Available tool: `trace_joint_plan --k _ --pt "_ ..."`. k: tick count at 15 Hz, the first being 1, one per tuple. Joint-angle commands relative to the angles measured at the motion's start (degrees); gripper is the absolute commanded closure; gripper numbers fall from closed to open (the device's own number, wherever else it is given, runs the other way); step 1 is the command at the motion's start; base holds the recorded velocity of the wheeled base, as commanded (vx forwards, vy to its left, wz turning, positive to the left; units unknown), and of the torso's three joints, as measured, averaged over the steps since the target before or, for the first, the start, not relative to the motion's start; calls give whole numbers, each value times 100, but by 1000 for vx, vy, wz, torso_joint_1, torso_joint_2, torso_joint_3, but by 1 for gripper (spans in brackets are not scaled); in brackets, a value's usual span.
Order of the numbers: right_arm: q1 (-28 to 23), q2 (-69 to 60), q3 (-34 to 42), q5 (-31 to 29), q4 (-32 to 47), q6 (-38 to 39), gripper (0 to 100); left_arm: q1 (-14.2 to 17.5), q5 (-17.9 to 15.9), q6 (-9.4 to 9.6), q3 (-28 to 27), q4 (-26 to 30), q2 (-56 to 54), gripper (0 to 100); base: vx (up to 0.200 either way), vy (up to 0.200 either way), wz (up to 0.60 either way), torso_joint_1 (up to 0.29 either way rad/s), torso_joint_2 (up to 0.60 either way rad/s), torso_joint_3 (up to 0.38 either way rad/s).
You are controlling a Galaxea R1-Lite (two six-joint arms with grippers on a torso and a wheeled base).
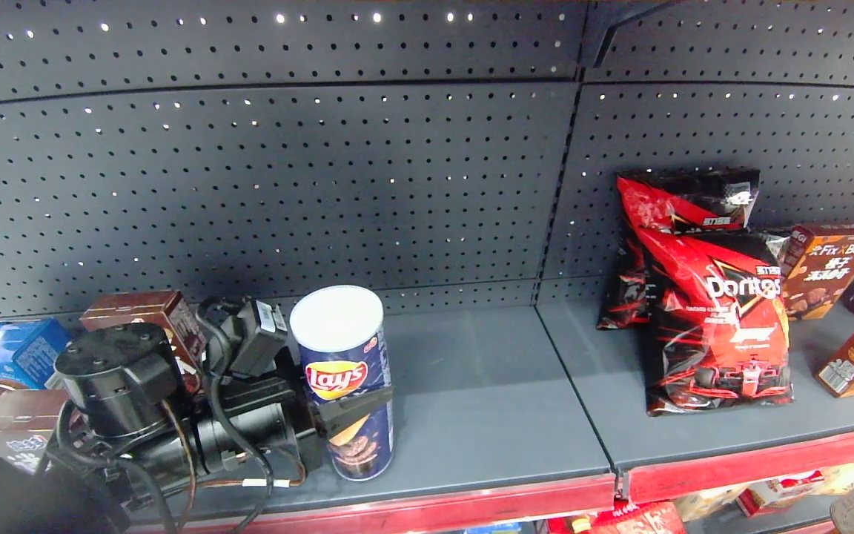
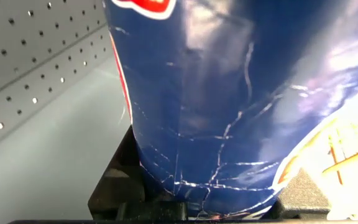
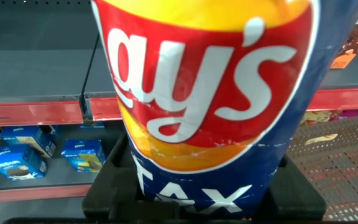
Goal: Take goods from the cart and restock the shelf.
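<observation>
Chip can [image 1: 339, 348] stands upright on the shelf [image 1: 486, 400], left gripper [image 1: 351, 409] clamped round its middle; open evenly and back away level so it does not tip. Right gripper [image 3: 204, 208] clasps a second can [image 3: 204, 93]

Chip can [image 1: 345, 378] on shelf [image 1: 486, 400] L side, boxes [image 1: 138, 311] to its L, chip bags [image 1: 720, 326] R, cartons [image 1: 831, 267] far R
</observation>
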Motion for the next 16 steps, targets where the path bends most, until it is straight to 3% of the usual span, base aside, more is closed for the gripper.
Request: trace_joint_plan --k 1,5,6,16 --pt "1 -3 5 2 -1 -3 100 20 -3 6 8 -15 146 100 0 0 0 0 0 0" --pt "10 -100 23 2 17 -3 100 20 76 -3 25 -489 524 100 0 0 0 0 0 0" --pt "-8 -108 49 2 52 -3 100 20 137 -3 34 -595 594 0 0 0 0 0 0 0" --pt "19 -170 75 2 87 -3 100 38 146 -3 263 -947 620 0 0 0 0 0 0 0"
